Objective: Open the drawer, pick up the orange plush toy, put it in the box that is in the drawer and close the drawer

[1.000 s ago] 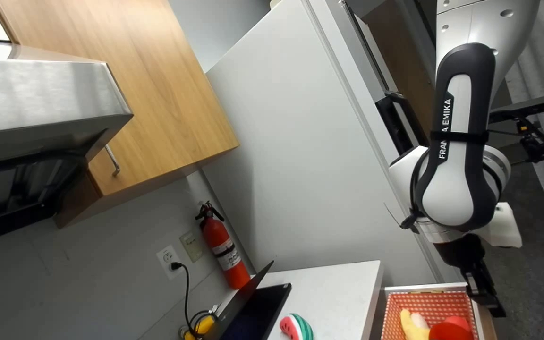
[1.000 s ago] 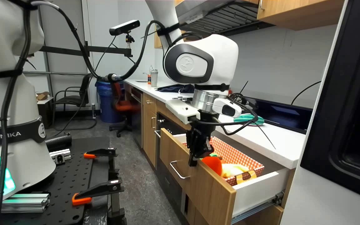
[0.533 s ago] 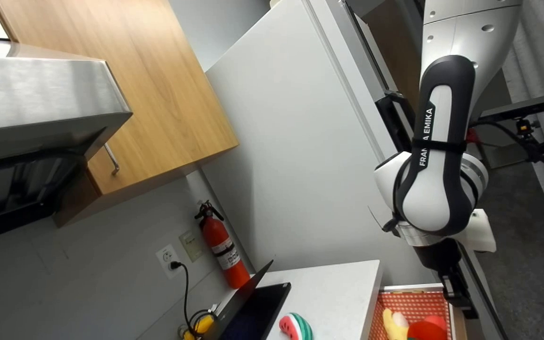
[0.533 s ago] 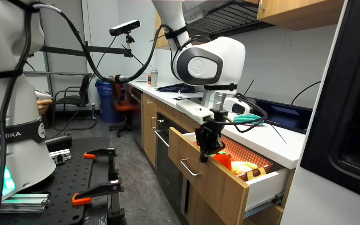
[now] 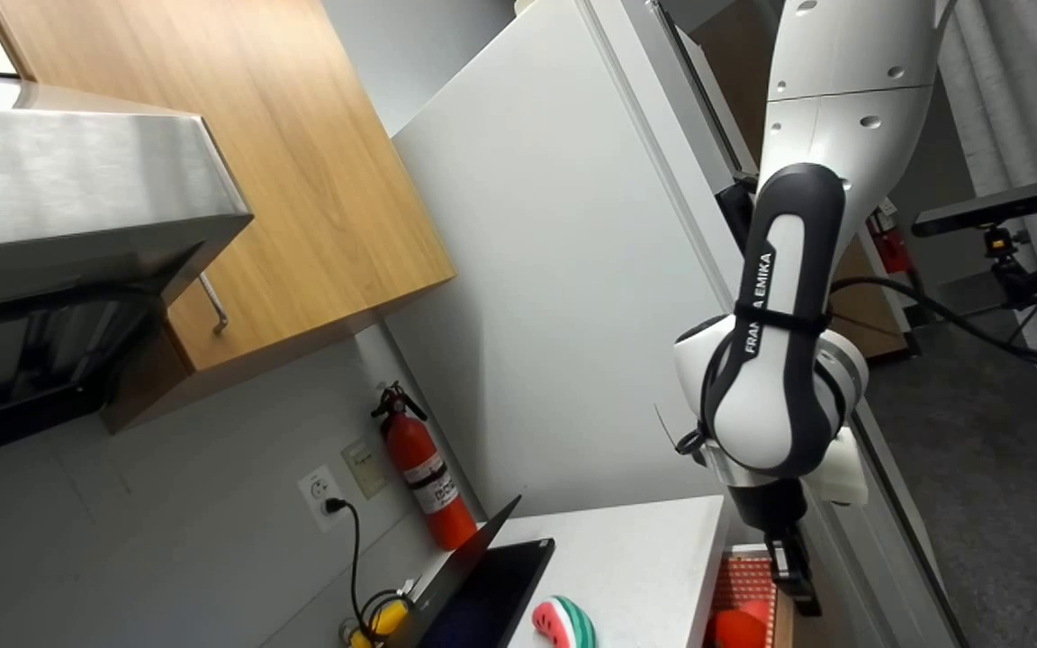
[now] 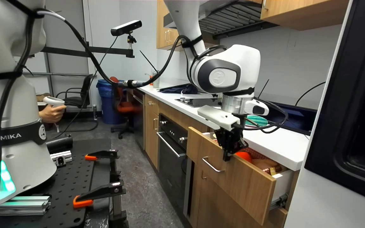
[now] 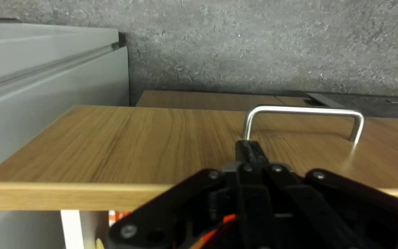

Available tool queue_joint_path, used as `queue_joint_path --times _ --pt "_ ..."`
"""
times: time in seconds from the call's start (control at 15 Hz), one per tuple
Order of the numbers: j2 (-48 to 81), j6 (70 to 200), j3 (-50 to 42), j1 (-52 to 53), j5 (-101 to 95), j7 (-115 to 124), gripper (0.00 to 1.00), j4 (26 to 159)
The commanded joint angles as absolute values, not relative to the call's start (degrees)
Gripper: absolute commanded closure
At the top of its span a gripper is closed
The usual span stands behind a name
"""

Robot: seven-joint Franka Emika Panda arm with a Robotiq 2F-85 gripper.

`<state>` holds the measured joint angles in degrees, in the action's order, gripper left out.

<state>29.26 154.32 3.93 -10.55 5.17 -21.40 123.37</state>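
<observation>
In both exterior views the orange plush toy [image 6: 243, 155] lies in the red-checked box [image 5: 743, 576], down in the drawer [image 6: 249, 186], just behind its wooden front; the fingers [image 6: 226, 155] are on the opposite side of that front, pointing down along its outer face, so the panel stands between them and the toy; the two are near each other yet apart; the fingers are closed, tip against tip, as the wrist view shows best; they end near one leg of the metal handle [image 7: 304, 110], though whether they press on the wood I can't make out from here; low in that same wrist view a patch of orange-red [image 7: 229, 218] peeps out beside the fingers, too covered for me to name. The drawer stands part-way out; close to the toy a tan-looking lump [image 6: 266, 164] sits in shadow; above the drawer's back part runs the white counter [image 5: 626, 558], with a watermelon-patterned toy [image 5: 565, 623] on it; by the wall beyond is a red fire extinguisher [image 5: 424, 472]; well apart from all this, on the far side of the arm's base [image 6: 21, 158], a person's hand [image 6: 52, 114] holds a white controller [image 6: 54, 101].
</observation>
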Motion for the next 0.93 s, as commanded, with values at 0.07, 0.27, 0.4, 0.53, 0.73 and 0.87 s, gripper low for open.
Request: queue_joint_path --times 0.07,0.27,0.4,0.53,0.73,0.87 --pt "36.87 158.45 7.85 -13.51 6.31 -24.34 1.00 114.98" --pt "39.13 158.27 8.30 -13.74 4.89 -24.22 1.00 112.17" --pt "34.17 157.81 8.58 -15.02 5.44 -24.14 1.00 118.07" --pt "30.50 157.69 8.35 -15.43 5.80 -23.36 1.00 123.10" --pt "23.42 157.51 7.70 -15.40 5.85 -22.48 1.00 132.28" --pt "18.49 156.42 7.77 -15.85 6.32 -23.24 1.00 137.24"
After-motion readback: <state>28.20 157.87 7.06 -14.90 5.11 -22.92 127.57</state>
